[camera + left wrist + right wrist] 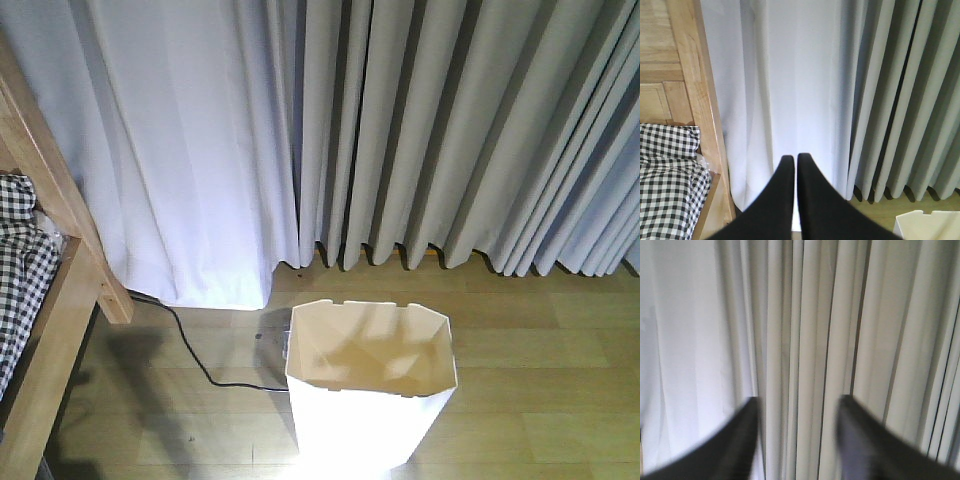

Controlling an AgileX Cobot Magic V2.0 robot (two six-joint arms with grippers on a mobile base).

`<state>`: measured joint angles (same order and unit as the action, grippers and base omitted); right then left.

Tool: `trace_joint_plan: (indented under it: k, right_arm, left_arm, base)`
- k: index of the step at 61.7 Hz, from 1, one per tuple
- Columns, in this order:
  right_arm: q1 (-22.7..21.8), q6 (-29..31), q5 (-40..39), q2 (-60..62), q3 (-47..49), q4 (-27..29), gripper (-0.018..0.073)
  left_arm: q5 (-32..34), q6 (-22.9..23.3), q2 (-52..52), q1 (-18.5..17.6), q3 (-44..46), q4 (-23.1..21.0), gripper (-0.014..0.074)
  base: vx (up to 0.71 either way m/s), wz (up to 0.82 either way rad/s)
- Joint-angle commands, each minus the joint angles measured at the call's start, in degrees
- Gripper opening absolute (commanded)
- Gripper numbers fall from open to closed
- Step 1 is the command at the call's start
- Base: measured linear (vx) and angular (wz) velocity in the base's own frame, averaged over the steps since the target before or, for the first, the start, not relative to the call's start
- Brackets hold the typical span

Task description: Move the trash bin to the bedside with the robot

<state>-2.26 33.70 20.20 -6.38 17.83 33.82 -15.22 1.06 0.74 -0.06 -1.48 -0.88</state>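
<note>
Bin (370, 385) is on the wood floor (540, 340), upright, empty, in front of the curtains (420, 130). Bed (45, 290) sits at the left edge of the front view, wooden frame with checked bedding (22, 270). Clear floor gap between the two, so the bin looks close but not yet beside the bed, I'd say.

Left gripper (791, 159): fingers pressed together, only a sliver between the tips, nothing in them. It points at the curtain, bed frame to its left, a corner of the bin's rim bottom right in its view. Right gripper (797, 405): slightly open, nothing between the fingers, only curtain ahead. Neither is touching the bin.

For the step in hand, my read: bring the open right gripper down over the near rim wall and pinch one flat side. Light plastic, tapered, probably tips if dragged from high up, so keep it low and slide slowly left. Watch the black cable (195, 355) on the floor between bin and bed; it could catch the base.

Hard to tell:
- bin's base is cut off and washed out by glare
- no arms visible in the front view, so their height above the bin is unknown
- right wrist view is blurred
- something small against the bin's left side, can't identify
</note>
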Motion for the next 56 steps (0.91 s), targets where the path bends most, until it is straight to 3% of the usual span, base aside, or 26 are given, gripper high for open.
trace_joint_plan:
  k: [1, 5, 40, 47, 56]
  right_arm:
    - [0.10, 0.08, -3.33, -0.68, 1.46, 0.33, 0.0092]
    - [0.10, 0.03, -3.33, -0.68, 1.46, 0.39, -0.0016]
    - [0.10, 0.03, -3.43, -0.68, 1.19, 0.12, -0.0009]
    - [0.10, -1.95, -5.66, -0.18, -0.94, -7.58, -0.0009]
    - [0.10, -19.22, -11.35, 2.24, -8.04, -21.63, -0.0009]
  left_arm:
    - [3.98, 0.25, 0.80, -0.12, -1.07, -0.21, -0.0007]
    - [3.98, 0.25, 0.80, -0.12, -1.07, -0.21, -0.0007]
    - [3.98, 0.25, 0.80, -0.12, -1.07, -0.21, -0.0007]
    - [3.98, 0.25, 0.80, -0.12, -1.07, -0.21, -0.0007]
    - [3.98, 0.25, 0.80, -0.12, -1.07, -0.21, -0.0007]
  base:
    - [0.00, 0.00]
    - [0.00, 0.00]
    - [0.00, 0.00]
    - [0.00, 0.00]
    - [0.00, 0.00]
